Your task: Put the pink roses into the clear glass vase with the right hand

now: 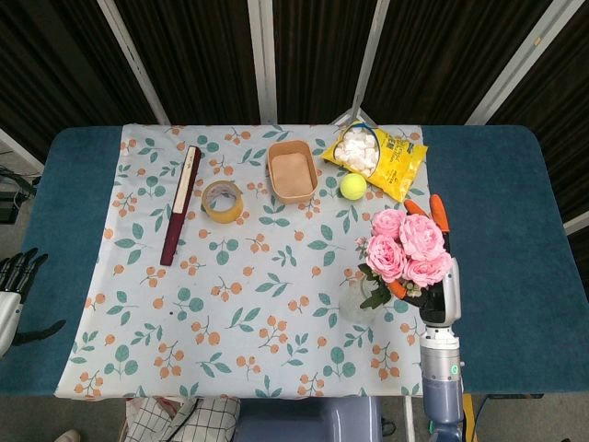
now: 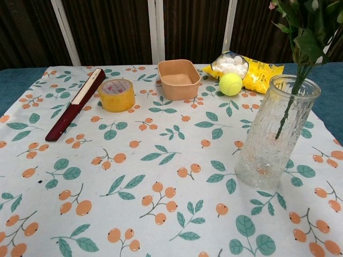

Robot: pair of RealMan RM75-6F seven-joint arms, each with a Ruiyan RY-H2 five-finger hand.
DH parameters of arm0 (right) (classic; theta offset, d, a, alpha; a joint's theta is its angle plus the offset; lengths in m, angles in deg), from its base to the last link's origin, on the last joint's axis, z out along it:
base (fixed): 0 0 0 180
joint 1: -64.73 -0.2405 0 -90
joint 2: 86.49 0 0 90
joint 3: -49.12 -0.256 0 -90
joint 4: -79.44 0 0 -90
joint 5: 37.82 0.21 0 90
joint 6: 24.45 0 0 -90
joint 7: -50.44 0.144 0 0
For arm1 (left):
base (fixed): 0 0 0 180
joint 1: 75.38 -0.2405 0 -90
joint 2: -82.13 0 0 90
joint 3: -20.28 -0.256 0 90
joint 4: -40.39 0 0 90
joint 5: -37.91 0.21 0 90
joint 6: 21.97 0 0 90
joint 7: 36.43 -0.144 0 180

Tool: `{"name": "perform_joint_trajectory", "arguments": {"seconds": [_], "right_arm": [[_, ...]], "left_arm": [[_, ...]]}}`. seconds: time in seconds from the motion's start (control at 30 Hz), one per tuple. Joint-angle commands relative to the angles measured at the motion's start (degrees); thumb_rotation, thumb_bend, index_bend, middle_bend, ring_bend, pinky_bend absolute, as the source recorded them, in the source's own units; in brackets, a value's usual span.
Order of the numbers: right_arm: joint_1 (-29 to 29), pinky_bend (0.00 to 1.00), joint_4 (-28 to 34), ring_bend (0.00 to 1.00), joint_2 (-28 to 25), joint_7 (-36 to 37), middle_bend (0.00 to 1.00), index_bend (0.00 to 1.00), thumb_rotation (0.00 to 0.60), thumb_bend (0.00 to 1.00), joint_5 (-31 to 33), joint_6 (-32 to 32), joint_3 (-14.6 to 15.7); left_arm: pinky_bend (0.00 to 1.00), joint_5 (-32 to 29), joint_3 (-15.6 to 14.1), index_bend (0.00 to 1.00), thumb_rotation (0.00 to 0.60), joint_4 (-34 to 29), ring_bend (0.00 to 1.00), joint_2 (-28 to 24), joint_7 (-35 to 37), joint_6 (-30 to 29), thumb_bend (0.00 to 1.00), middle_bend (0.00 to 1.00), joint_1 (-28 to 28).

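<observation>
The bunch of pink roses (image 1: 405, 247) hangs over the clear glass vase (image 1: 354, 302) at the right of the floral cloth. My right hand (image 1: 434, 293) grips the bunch from its right side, mostly hidden under the blooms. In the chest view the green stems and leaves (image 2: 303, 48) reach down through the mouth of the vase (image 2: 268, 144). The lower stem end hangs about halfway down inside, clear of the bottom. My left hand (image 1: 18, 276) is at the table's left edge, fingers apart and holding nothing.
On the floral cloth (image 1: 230, 304) lie a dark red folded fan (image 1: 180, 204), a roll of tape (image 1: 223, 201), a tan box (image 1: 293, 172), a tennis ball (image 1: 352, 187) and a yellow marshmallow bag (image 1: 377, 158). The orange parts just behind the roses belong to my right hand.
</observation>
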Motion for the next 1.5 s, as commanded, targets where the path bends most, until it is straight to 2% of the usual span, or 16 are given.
{"name": "perform_joint_trajectory", "arguments": {"seconds": [0.03, 0.2, 0.33, 0.63, 0.7, 0.83, 1.0, 1.07, 1.2, 1.27, 1.5], "right_arm": [[-0.1, 0.09, 1.1, 0.15, -0.4, -0.1, 0.17, 0.00, 0.600, 0.31, -1.3, -0.2, 0.4], [0.1, 0.09, 2.7, 0.15, -1.4, -0.6, 0.13, 0.00, 0.600, 0.31, -3.3, 0.0, 1.7], [-0.7, 0.09, 2.5, 0.11, -2.1, -2.4, 0.09, 0.00, 0.600, 0.31, -3.1, 2.2, 2.5], [-2.9, 0.04, 1.0, 0.05, -2.7, -4.4, 0.06, 0.00, 0.600, 0.31, 1.4, 6.7, 0.2], [-3.2, 0.00, 1.0, 0.01, -2.8, -4.6, 0.02, 0.00, 0.600, 0.27, 2.2, 7.2, -0.2], [-3.5, 0.00, 1.5, 0.00, -3.9, -5.6, 0.00, 0.00, 0.600, 0.24, 4.7, 9.5, -0.1], [-2.7, 0.00, 1.5, 0.00, -3.6, -6.4, 0.00, 0.00, 0.600, 0.23, 4.8, 7.8, -0.3], [-2.4, 0.00, 1.3, 0.00, -3.1, -6.3, 0.00, 0.00, 0.600, 0.27, 4.2, 6.4, -0.7], [-1.8, 0.00, 0.9, 0.00, -2.7, -5.6, 0.00, 0.00, 0.600, 0.49, 3.8, 4.9, -1.0], [-1.4, 0.00, 0.6, 0.00, -2.6, -5.3, 0.00, 0.00, 0.600, 0.55, 3.4, 4.2, -0.8], [-0.3, 0.00, 0.1, 0.00, -2.9, -3.7, 0.00, 0.00, 0.600, 0.57, 2.6, 2.4, -0.8]], "left_arm": [[0.00, -0.1, 0.0, 0.00, 0.600, -0.1, 0.00, 0.0, 0.1, 0.0, 0.00, 0.00, 0.0], [0.00, -0.3, 0.1, 0.00, 0.600, -0.2, 0.00, -0.1, 0.2, 0.2, 0.00, 0.00, 0.0], [0.00, -0.2, 0.1, 0.00, 0.600, -0.3, 0.00, -0.1, 0.1, 0.1, 0.00, 0.00, 0.0], [0.00, -0.2, 0.1, 0.00, 0.600, -0.3, 0.00, -0.1, 0.5, 0.1, 0.00, 0.00, 0.0], [0.00, -0.2, 0.0, 0.00, 0.600, -0.3, 0.00, -0.2, 0.6, 0.2, 0.00, 0.00, 0.0], [0.00, -0.1, 0.0, 0.00, 0.600, -0.3, 0.00, -0.1, 0.5, 0.1, 0.00, 0.00, 0.0], [0.00, -0.1, 0.0, 0.00, 0.600, -0.4, 0.00, -0.2, 0.5, 0.1, 0.00, 0.00, 0.0], [0.00, -0.1, 0.0, 0.00, 0.600, -0.4, 0.00, -0.2, 0.6, 0.2, 0.00, 0.00, 0.0], [0.00, 0.0, -0.1, 0.00, 0.600, -0.4, 0.00, -0.2, 0.5, 0.2, 0.00, 0.00, 0.0], [0.00, 0.0, -0.1, 0.00, 0.600, -0.4, 0.00, -0.2, 0.5, 0.2, 0.00, 0.00, 0.0], [0.00, 0.0, -0.1, 0.00, 0.600, -0.5, 0.00, -0.3, 0.5, 0.2, 0.00, 0.00, 0.0]]}}
